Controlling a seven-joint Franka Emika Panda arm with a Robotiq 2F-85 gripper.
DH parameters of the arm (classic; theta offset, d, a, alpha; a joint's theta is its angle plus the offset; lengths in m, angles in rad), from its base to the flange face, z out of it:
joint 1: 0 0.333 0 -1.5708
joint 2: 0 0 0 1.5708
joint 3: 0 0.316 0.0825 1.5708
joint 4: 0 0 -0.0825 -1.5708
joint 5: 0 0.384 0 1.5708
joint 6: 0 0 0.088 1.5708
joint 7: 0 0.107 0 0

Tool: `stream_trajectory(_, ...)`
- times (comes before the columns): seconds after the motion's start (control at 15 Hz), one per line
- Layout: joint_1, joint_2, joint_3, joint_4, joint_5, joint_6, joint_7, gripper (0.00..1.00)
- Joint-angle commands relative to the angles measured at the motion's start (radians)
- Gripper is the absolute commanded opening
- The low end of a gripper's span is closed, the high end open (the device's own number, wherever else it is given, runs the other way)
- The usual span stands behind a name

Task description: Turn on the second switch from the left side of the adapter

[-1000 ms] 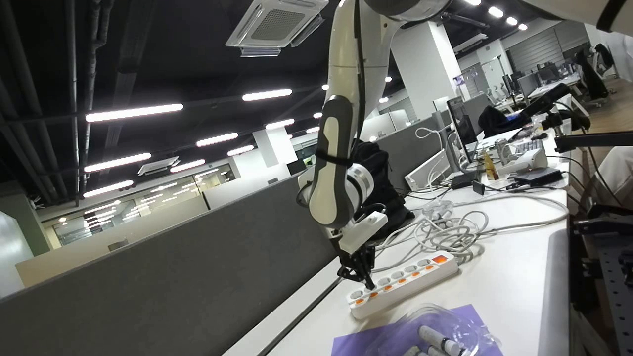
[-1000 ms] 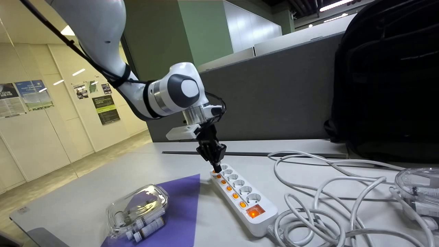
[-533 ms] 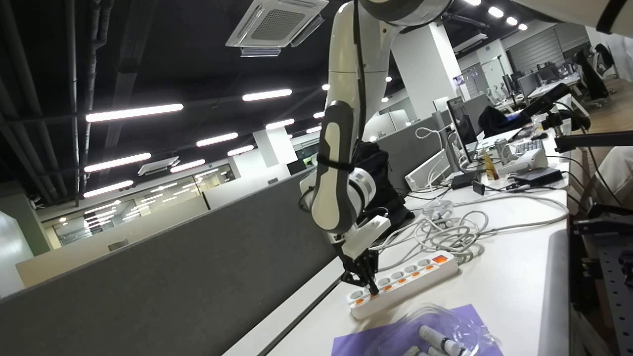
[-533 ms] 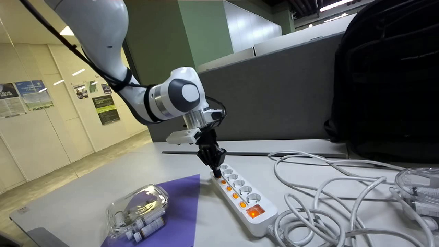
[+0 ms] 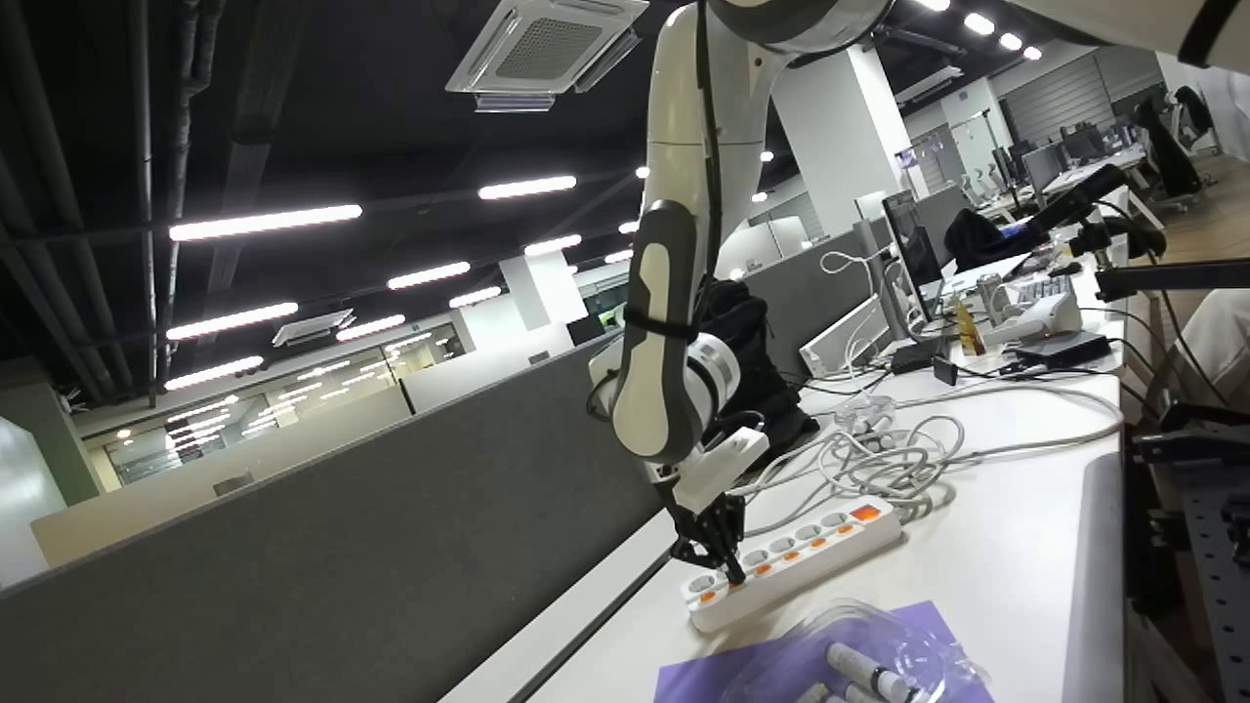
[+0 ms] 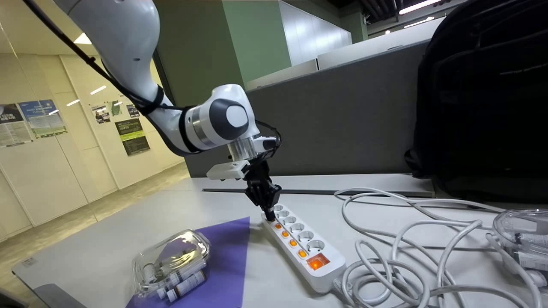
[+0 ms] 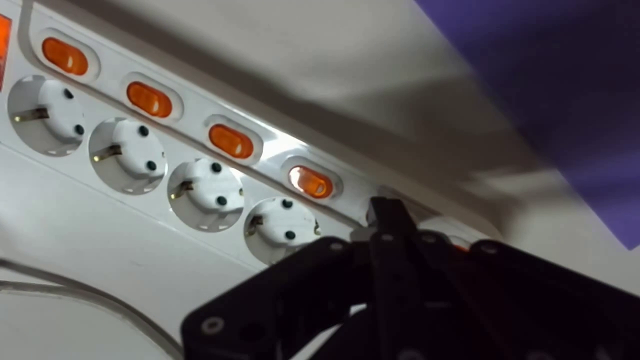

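Observation:
The adapter is a long white power strip [image 5: 796, 583] on the white table, with sockets and a row of small orange switches along its top. It also shows in an exterior view [image 6: 332, 271] and the wrist view [image 7: 195, 110]. A larger orange-red switch [image 6: 318, 261] at its cord end glows. My gripper [image 5: 734, 576] is shut and empty, pointing down; it also shows in an exterior view [image 6: 270, 216] and the wrist view [image 7: 387, 210]. Its fingertips rest on the second small switch from the end away from the cord and hide it. The end switch [image 5: 708, 597] shows beside them.
A purple sheet [image 6: 231, 256] lies beside the strip, bearing a clear plastic container [image 6: 171, 261] with small bottles. White cord coils [image 6: 402, 273] lie past the strip's cord end. A black backpack [image 6: 483, 107] and a grey partition [image 6: 342, 128] stand behind.
My gripper has moved down and a little along the strip, onto the second switch. In the last half second the strip has slid very slightly away from its cord end.

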Motion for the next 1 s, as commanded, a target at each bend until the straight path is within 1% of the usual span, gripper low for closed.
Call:
stream_trajectory(0.0,0.017,0.008,-0.007,0.011,-0.007,0.011,0.014,0.00)
stream_trajectory(0.47,0.030,-0.005,-0.007,0.000,-0.008,0.054,0.007,0.00)
stream_trajectory(0.93,0.020,0.004,0.002,0.007,0.008,0.048,-0.003,0.00)
